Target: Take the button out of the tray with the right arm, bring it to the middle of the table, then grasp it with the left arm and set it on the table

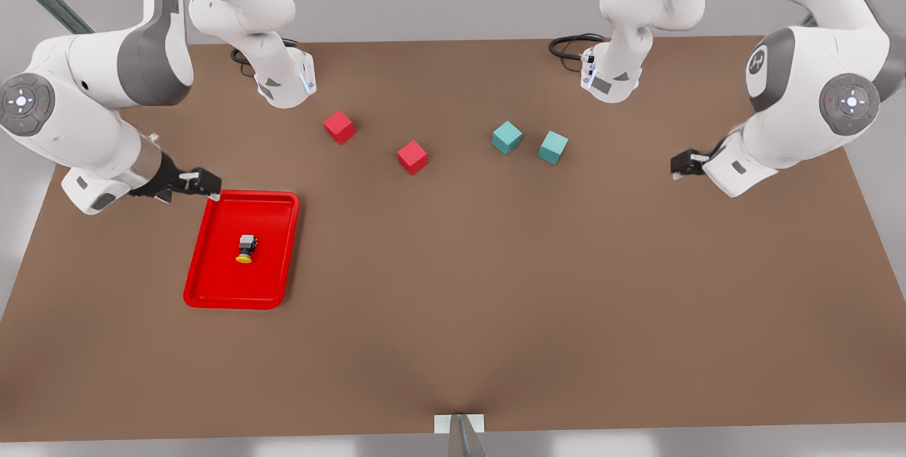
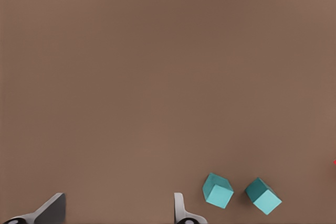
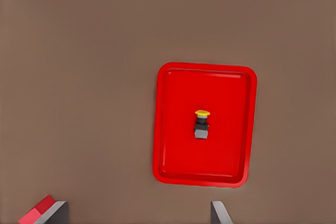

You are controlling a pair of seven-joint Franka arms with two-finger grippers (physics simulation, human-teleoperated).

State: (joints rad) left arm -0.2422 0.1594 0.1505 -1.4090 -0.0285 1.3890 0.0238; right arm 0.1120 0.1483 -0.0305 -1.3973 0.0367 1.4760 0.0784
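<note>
Large flat matte brown table (image 1: 495,301) spanning nearly the whole front view. White jointed right arm (image 1: 85,117) at the front view's left edge, matched by its wrist camera looking onto the tray; white jointed left arm (image 1: 814,96) at the right edge, matched by the teal cubes under its camera. Shallow bright red rectangular tray (image 1: 212,287) with raised rim, lower left of the front view, flat on the table. Two small red cubes (image 1: 340,126) upper centre-left, two teal cubes (image 1: 507,137) upper centre-right, all clear of the tray.

Right gripper (image 1: 207,184) black, just past the tray's far corner, fingers spread apart and empty in the wrist view; probably staged there for the reach down to the button. Left gripper (image 1: 681,163) well off at the right, fingers apart, nothing held, waiting for the handover.

Tiny push-button (image 1: 245,248) near the tray's middle, lying on its side, round yellow cap toward the frame's bottom, grey-and-black boxy body behind it. Untouched; pick not yet started.
</note>
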